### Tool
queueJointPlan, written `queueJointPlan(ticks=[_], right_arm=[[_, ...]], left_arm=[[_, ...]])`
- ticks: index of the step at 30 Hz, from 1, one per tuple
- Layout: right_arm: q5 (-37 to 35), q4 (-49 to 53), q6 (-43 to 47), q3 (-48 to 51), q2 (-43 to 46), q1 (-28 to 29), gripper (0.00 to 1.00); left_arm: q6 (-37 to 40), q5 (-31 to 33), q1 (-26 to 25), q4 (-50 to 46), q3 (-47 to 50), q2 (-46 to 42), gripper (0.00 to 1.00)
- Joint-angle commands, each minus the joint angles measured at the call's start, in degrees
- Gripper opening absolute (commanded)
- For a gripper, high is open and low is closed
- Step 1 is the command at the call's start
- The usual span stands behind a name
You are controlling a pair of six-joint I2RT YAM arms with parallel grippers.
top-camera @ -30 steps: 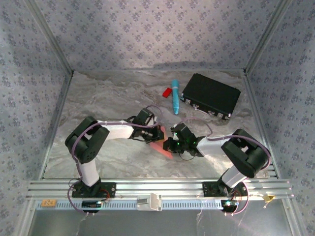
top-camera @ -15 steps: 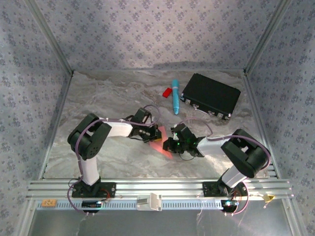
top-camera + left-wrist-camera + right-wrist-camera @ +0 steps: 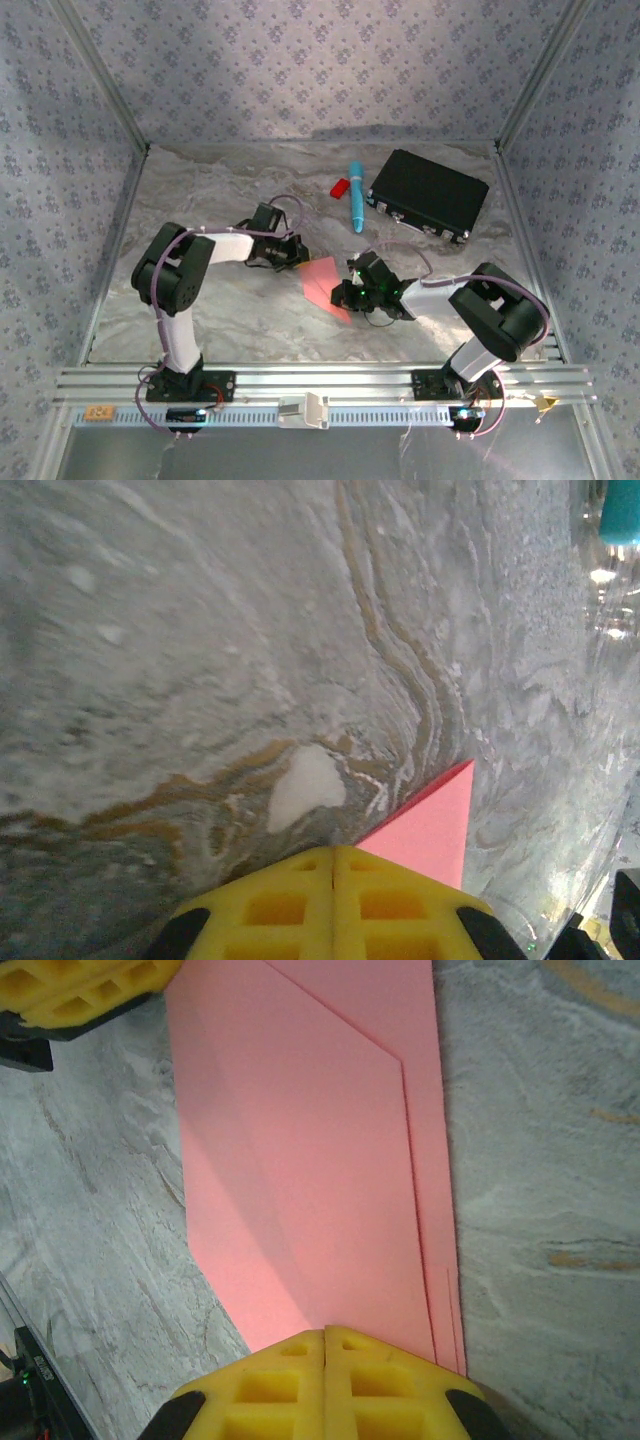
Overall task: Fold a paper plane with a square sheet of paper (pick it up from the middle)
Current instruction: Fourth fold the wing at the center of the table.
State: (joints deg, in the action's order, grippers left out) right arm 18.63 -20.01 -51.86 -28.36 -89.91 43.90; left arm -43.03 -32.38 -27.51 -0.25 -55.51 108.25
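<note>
My left tool [image 3: 333,855] is closed, fingers pressed together right at a corner of the folded pink sheet of paper [image 3: 300,1160]. The sheet lies flat on the table [image 3: 220,200], between both arms. My right tool [image 3: 325,1335] is closed too, tips on the sheet's near end. I can't tell if it's pinching the sheet. The blue pen [image 3: 355,195] and black case [image 3: 428,195] sit at the back.

The grey marbled table [image 3: 200,190] carries four things — folded pink paper [image 3: 322,279]; blue pen [image 3: 355,195]; small red piece [image 3: 340,187]; black case [image 3: 428,195].
</note>
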Motion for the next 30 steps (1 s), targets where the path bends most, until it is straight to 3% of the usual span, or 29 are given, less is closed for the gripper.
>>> queueJointPlan(ticks=[1,10,16,24,30], right_arm=[[-1.58,8.92,0.89,2.52,-1.9,0.12,0.0],[-1.26,8.64,1.07,2.34,-1.85,-0.11,0.0],[-1.39,8.66,1.04,2.41,-1.62,-0.3,0.0],[-1.49,8.75,0.94,2.36,-0.99,-0.46,0.0],[-1.08,8.59,1.24,1.86,0.01,-0.81,0.0]], left_arm=[[1.93,2.7,1.91,-3.81,-1.87,1.34,0.05],[0.88,2.62,1.63,-5.46,-2.73,-6.54,0.08],[0.23,2.24,-2.26,-4.54,-0.19,-10.75,0.08],[-0.45,0.04,-8.82,-1.09,1.2,-5.1,0.07],[-0.24,2.66,-8.96,-0.2,2.68,-1.24,0.04]])
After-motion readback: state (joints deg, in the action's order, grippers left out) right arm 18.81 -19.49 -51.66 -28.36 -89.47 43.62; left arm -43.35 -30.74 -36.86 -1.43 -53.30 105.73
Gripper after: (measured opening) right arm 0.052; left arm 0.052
